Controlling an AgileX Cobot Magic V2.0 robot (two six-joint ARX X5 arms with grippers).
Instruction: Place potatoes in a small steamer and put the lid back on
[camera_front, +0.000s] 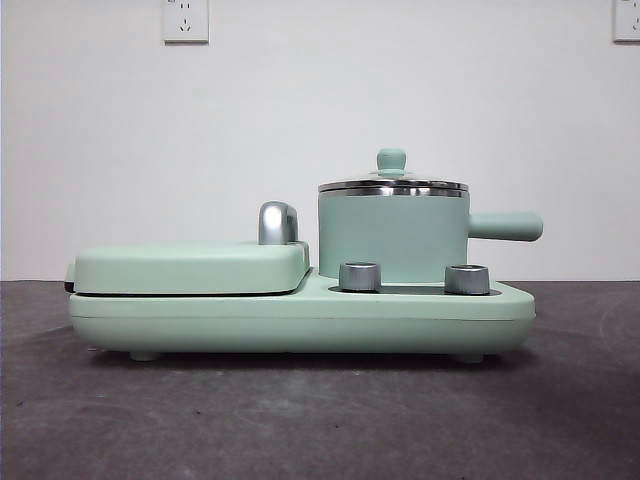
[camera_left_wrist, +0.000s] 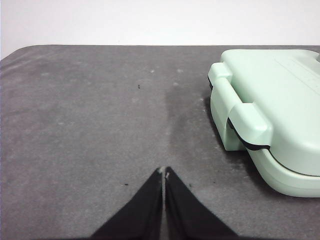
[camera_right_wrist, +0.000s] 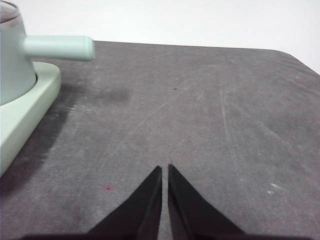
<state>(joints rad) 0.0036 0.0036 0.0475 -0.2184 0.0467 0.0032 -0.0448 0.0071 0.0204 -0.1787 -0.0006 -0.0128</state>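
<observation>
The small steamer (camera_front: 392, 236), a mint-green pot with a steel rim and a straight side handle (camera_front: 505, 226), stands on the right half of a mint-green cooker base (camera_front: 300, 318). The glass lid (camera_front: 392, 184) with its green knob sits on the pot. The potato is out of view. My left gripper (camera_left_wrist: 164, 172) is shut and empty over the bare table, beside the griddle end of the cooker. My right gripper (camera_right_wrist: 165, 169) is shut and empty over the table, off to the side of the pot's handle (camera_right_wrist: 59, 47). Neither arm shows in the front view.
A flat mint-green griddle cover (camera_front: 190, 267) with a steel hinge (camera_front: 277, 222) lies on the left half of the base; it also shows in the left wrist view (camera_left_wrist: 272, 107). Two steel knobs (camera_front: 360, 277) sit on the base front. Dark grey table (camera_front: 320, 420), white wall behind.
</observation>
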